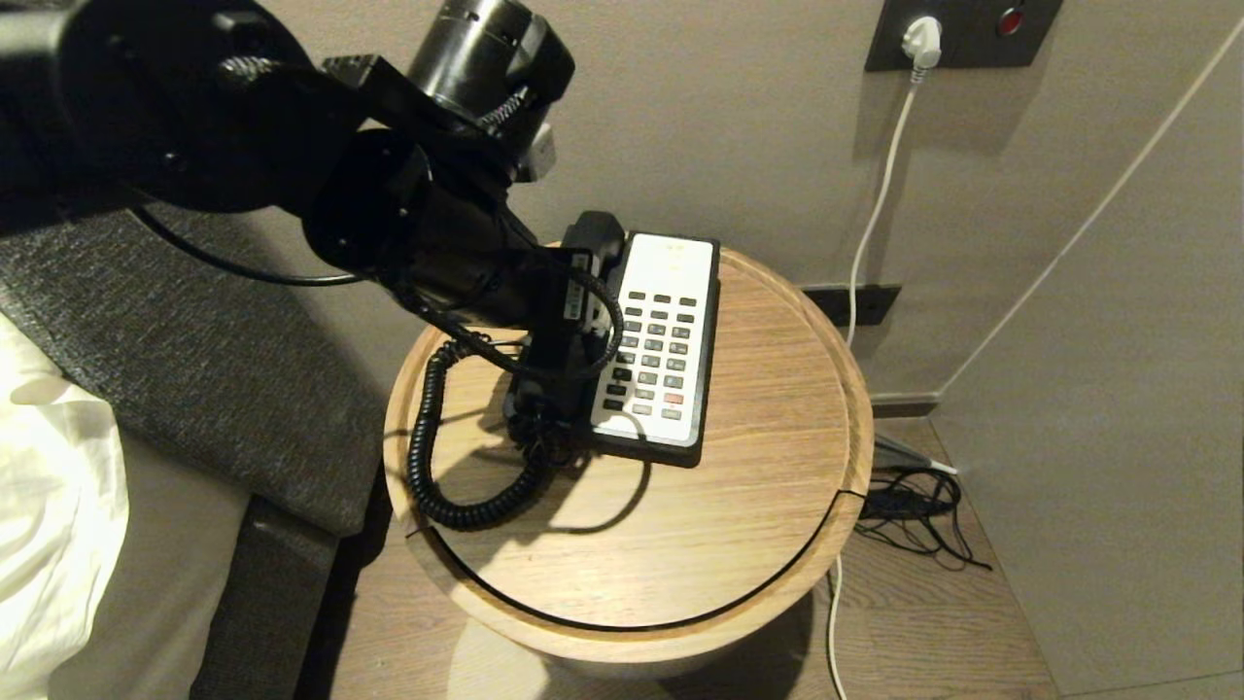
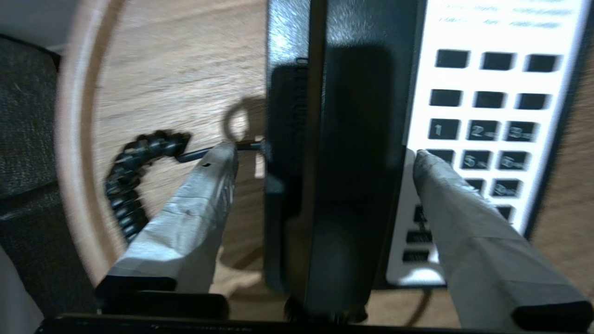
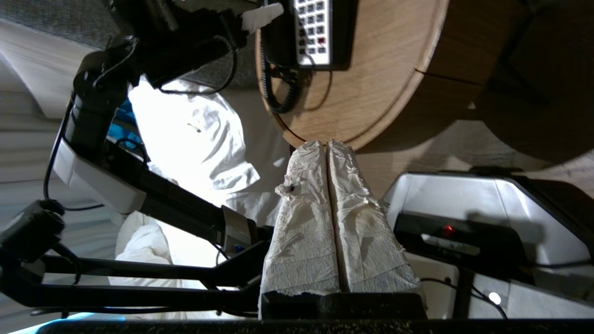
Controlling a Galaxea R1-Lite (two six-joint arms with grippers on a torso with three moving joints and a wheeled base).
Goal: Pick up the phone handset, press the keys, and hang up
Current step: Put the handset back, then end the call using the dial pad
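Observation:
The glossy black phone handset (image 2: 352,162) lies lengthwise in the cradle of the black-and-white phone base (image 1: 661,340), beside the keys (image 2: 492,130). My left gripper (image 2: 323,154) is open and straddles the handset, with a gap on each side. One wrapped fingertip (image 2: 222,162) hangs over the wood and the other over the keypad's edge. In the head view my left arm hides most of the handset (image 1: 595,236). The black coiled cord (image 1: 428,437) loops over the round wooden table (image 1: 739,506). My right gripper (image 3: 327,146) is shut on nothing, parked well above the table.
A white plug (image 1: 921,41) sits in the wall socket, and its cable runs down behind the table, left of black cables on the floor (image 1: 914,506). A grey padded headboard (image 1: 194,369) and white bedding (image 1: 49,486) border the table on the left.

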